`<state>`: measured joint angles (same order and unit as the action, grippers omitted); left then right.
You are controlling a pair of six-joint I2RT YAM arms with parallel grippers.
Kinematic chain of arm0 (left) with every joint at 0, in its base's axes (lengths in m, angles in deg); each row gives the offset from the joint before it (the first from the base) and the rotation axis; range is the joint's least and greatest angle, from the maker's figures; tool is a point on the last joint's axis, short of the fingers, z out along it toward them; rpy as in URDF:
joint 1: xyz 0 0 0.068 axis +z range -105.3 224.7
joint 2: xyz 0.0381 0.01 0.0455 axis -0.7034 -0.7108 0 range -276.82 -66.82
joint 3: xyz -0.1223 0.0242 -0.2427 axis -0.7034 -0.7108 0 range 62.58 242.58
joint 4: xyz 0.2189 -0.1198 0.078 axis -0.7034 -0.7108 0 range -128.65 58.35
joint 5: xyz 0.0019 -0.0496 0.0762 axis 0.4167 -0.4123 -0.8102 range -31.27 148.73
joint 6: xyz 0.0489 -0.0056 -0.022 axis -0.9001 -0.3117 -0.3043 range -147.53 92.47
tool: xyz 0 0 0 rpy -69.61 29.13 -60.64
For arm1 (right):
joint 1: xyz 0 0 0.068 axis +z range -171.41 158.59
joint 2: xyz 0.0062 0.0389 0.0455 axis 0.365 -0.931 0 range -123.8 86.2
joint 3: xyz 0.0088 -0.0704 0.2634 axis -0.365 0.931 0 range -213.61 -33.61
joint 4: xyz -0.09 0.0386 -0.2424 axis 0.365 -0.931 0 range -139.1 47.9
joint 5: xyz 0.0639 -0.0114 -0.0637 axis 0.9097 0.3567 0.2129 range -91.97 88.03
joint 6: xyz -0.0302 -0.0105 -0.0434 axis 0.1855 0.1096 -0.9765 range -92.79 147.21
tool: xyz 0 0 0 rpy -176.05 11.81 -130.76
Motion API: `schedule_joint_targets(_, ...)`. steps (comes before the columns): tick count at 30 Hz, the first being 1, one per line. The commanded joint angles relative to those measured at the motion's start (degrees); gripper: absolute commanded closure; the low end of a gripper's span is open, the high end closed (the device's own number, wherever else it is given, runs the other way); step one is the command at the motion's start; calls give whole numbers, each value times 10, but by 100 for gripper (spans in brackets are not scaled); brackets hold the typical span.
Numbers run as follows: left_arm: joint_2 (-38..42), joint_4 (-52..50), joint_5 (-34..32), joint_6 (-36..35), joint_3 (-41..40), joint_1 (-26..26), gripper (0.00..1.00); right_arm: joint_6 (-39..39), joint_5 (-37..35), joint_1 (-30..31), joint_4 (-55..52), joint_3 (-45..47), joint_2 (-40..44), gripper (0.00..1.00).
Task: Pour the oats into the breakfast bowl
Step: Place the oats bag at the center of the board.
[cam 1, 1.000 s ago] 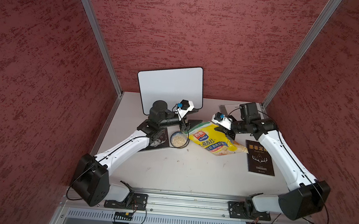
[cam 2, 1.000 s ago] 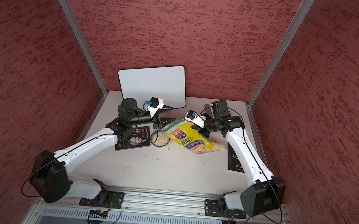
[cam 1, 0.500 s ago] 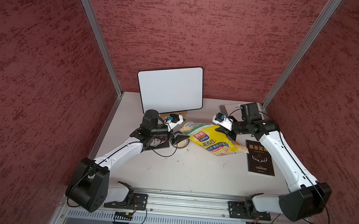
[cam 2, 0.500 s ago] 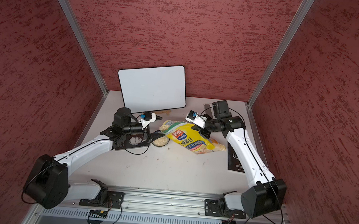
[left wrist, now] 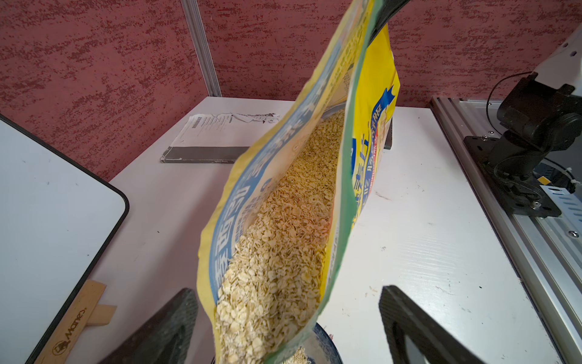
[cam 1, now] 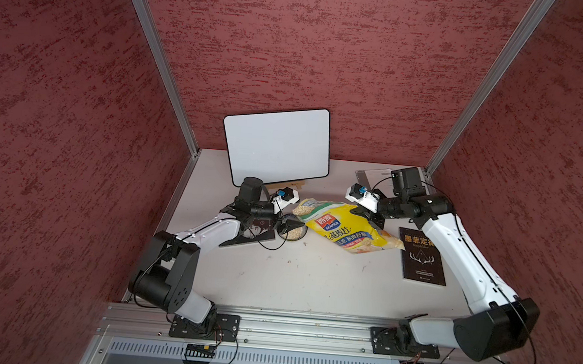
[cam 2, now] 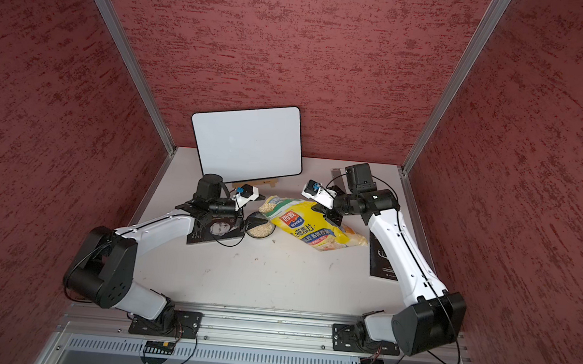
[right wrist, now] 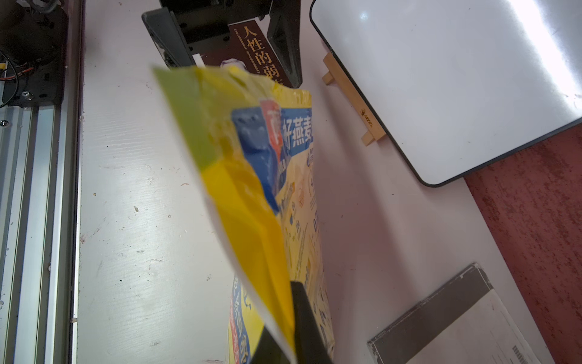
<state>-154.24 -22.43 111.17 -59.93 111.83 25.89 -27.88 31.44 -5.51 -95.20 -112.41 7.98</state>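
Note:
The yellow pouch [cam 1: 345,231] hangs tilted, its open mouth down over the breakfast bowl [cam 1: 294,240], which is small with a blue rim. My right gripper [cam 1: 369,215] is shut on the pouch's upper edge; in the right wrist view its dark fingers [right wrist: 302,315] pinch the yellow film. Oats [left wrist: 283,252] fill the pouch mouth, and some lie in the bowl [left wrist: 330,342]. My left gripper [left wrist: 286,327] stands open well above the table, over the bowl. Its fingers [left wrist: 409,324] are wide on either side of the pouch mouth, touching nothing.
A whiteboard [cam 1: 277,146] leans on a wooden stand at the back. A dark book [cam 1: 243,238] lies under my left wrist, a black book [cam 1: 421,255] to the right of the pouch, and a booklet [cam 1: 372,175] in the back right corner.
My left gripper let go of the pouch's top, opened wide and came down to the pouch mouth, still well above the table. The pouch mouth sank over the bowl. The right gripper kept its hold.

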Motion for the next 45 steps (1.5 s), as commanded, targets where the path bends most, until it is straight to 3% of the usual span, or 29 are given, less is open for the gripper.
schedule_joint_targets(1, -27, 16, 3, -15, 23, 7, 2, -1, 18, -6, 34, -10, 36, 100)
schedule_joint_targets(11, -92, -54, 71, -12, 100, 6, 21, -6, 18, -6, 33, -8, 33, 100)
schedule_joint_targets(18, -106, -66, 89, -12, 119, -3, 42, -5, 19, -6, 41, -6, 30, 100)
schedule_joint_targets(26, -133, -65, 83, -12, 141, -13, 30, -5, 25, -5, 41, -6, 27, 100)
schedule_joint_targets(32, -156, -70, 83, -12, 165, -14, 31, -8, 23, -6, 41, -6, 28, 100)
schedule_joint_targets(36, -157, -78, 88, -12, 172, -15, 44, -8, 21, -7, 41, -4, 28, 100)
schedule_joint_targets(41, -144, -79, 94, -11, 170, -14, 75, -9, 13, -7, 41, 2, 27, 100)
schedule_joint_targets(45, -132, -83, 94, -10, 167, -15, 90, -5, 13, -7, 51, 14, 33, 100)
